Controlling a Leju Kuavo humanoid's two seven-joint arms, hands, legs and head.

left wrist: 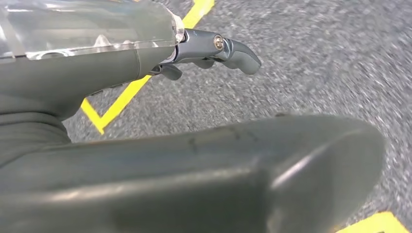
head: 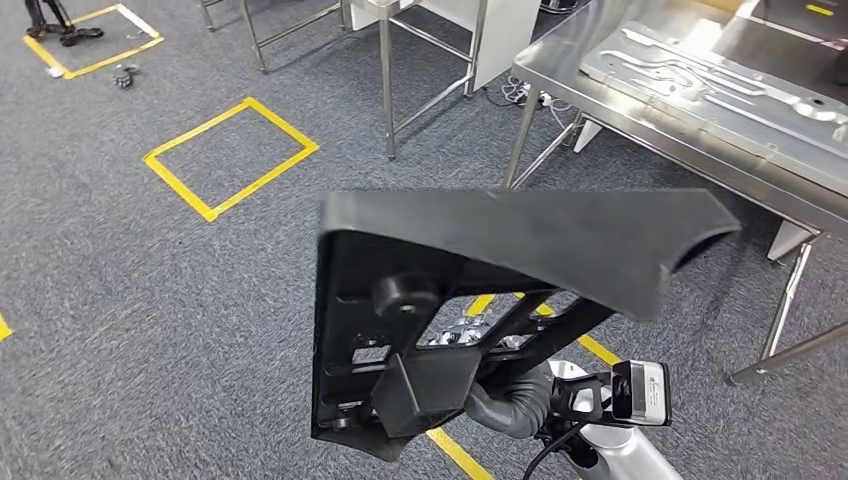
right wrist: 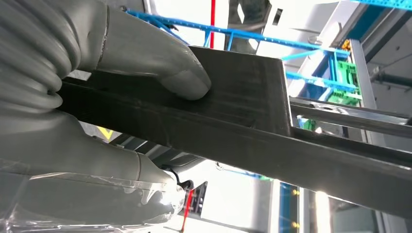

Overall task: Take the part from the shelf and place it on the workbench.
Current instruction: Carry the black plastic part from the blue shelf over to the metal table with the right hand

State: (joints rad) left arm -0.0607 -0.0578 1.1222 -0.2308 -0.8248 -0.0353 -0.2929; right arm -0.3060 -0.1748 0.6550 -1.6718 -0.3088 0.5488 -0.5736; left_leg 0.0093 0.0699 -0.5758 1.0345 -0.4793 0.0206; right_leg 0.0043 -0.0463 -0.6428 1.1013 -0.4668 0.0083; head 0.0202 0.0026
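Note:
The part (head: pixel 500 240) is a large black frame with a broad curved top plate, held up over the carpet at the centre of the head view. My right hand (head: pixel 505 400) grips it from below and behind. In the right wrist view the thumb (right wrist: pixel 160 63) presses on the part's flat black bar (right wrist: pixel 243 111), with the fingers wrapped round the other side. The steel workbench (head: pixel 570 50) stands ahead at the right and carries a flat metal plate (head: pixel 720 85). My left hand (left wrist: pixel 97 68) hangs over the carpet, fingers (left wrist: pixel 233 51) stretched out and holding nothing.
Yellow tape squares (head: pixel 230 155) mark the grey carpet ahead at the left. Steel table frames (head: pixel 430 60) stand at the back. The workbench's legs (head: pixel 785 310) come down at the right. A blue shelf frame (right wrist: pixel 316 53) shows behind the part in the right wrist view.

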